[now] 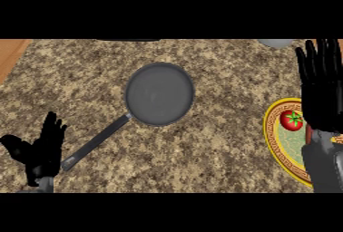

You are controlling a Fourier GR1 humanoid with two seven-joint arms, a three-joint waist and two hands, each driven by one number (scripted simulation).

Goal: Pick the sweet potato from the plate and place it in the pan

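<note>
A dark grey pan lies mid-counter, its black handle running toward the lower left. At the right edge sits a yellow-rimmed plate with a red tomato on it. My right hand hangs over the plate's right part, fingers straight and pointing away from me, holding nothing. A reddish-brown sliver, perhaps the sweet potato, peeks out beside the wrist; the rest is hidden under the forearm. My left hand rests open at the lower left, close to the handle's end.
A grey rounded object is cut off at the counter's far edge, right of centre. A dark item shows at the far edge above the pan. Wood borders the granite counter at the upper left.
</note>
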